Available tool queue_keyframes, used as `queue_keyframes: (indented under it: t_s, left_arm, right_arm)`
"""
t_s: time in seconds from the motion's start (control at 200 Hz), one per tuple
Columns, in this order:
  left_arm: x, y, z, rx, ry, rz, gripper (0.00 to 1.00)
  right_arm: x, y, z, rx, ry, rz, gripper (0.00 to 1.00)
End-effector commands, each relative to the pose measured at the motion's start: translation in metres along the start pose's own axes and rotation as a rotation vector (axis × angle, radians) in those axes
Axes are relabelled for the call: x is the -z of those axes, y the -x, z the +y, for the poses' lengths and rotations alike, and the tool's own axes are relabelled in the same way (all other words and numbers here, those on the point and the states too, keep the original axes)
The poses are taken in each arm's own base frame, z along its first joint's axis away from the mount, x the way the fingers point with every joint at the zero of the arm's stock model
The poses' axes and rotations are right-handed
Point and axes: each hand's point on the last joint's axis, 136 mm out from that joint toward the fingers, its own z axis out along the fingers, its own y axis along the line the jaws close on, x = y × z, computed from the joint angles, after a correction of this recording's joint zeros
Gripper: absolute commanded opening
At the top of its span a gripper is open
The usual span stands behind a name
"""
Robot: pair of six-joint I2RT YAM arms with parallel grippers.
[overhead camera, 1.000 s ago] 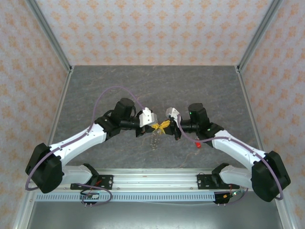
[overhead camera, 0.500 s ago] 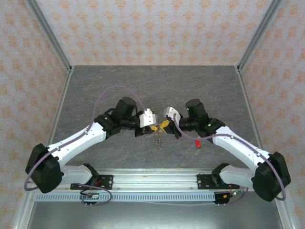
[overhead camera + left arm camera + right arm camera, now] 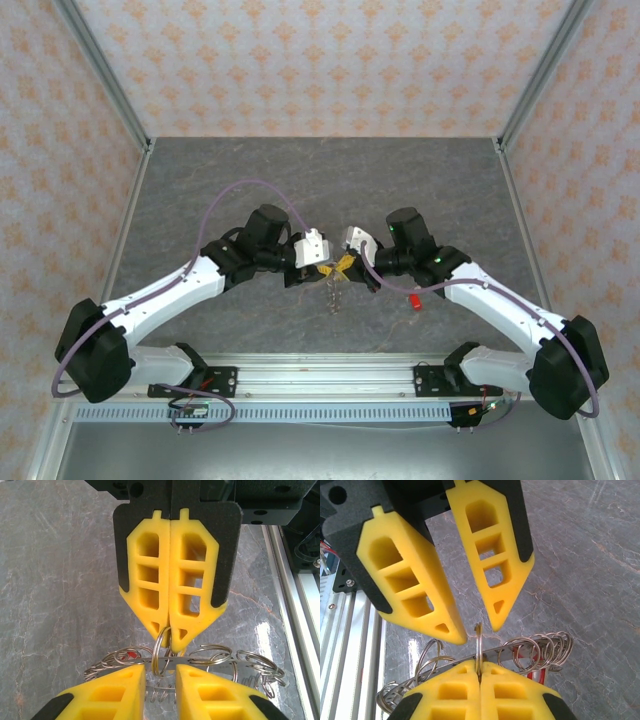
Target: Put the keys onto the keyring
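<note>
- The two grippers are seen tip to tip over the middle of the grey table [image 3: 200,200], slightly nearer to the arm bases than to the far wall.
- The left gripper [image 3: 322,268] is reached in from the left and the right gripper [image 3: 348,264] from the right.
- The jaws of the right gripper [image 3: 479,666] are pressed together, and a small split ring [image 3: 478,642] is pinched between them, standing on its edge.
- In the left wrist view the right gripper [image 3: 170,632] is seen from the front, and the same small split ring [image 3: 162,649] comes out below its closed tips.
- The jaws of the left gripper [image 3: 477,629] are spread. One finger is placed on each side of the top of the small split ring, and no contact with it can be seen.
- In its own view the left gripper [image 3: 161,672] shows a clear gap, and the small split ring runs down into this gap.
- The keyring [image 3: 333,292] is held up in the air, hanging just below the two meeting grippers and above the table.
- Close up, the keyring [image 3: 210,664] is shown as a flat metal band with many small wire rings on it, lying across just behind the fingers.
- In the right wrist view the keyring [image 3: 495,651] is stretched from left to right behind the closed fingers.
- A red key head [image 3: 536,656] is seen among the wire rings at the right; it also shows as a red key head [image 3: 131,654] behind the rings.
- A small red object [image 3: 413,300] lies on the table beside the right forearm; whether it is a key cannot be told.
</note>
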Motion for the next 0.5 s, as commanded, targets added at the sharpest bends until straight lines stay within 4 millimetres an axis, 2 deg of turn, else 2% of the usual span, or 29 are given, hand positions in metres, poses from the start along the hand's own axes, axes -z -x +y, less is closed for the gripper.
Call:
queue_keyframes:
  t_s: [0.0, 0.155, 0.26, 0.39, 0.49]
  left_arm:
    - [-0.0022, 0.0093, 0.0035, -0.02, 0.003, 0.005, 0.2]
    - [-0.0072, 0.0025, 0.0043, -0.017, 0.001, 0.034, 0.19]
    - [-0.0081, 0.0049, 0.0041, -0.018, -0.004, 0.024, 0.13]
    - [-0.0076, 0.0074, 0.0059, -0.026, 0.006, 0.02, 0.0]
    - [-0.007, 0.0053, 0.0076, -0.022, 0.024, 0.026, 0.0]
  right_arm:
    - [0.0044, 0.0248, 0.0008, 0.061, 0.005, -0.058, 0.0]
    - [0.0045, 0.0281, 0.0011, 0.06, 0.009, -0.074, 0.0]
    - [0.0042, 0.0279, 0.0017, 0.059, 0.012, -0.076, 0.0]
    - [0.0036, 0.0248, 0.0002, 0.058, 0.002, -0.069, 0.0]
    - [0.0039, 0.0222, -0.0016, 0.061, -0.015, -0.065, 0.02]
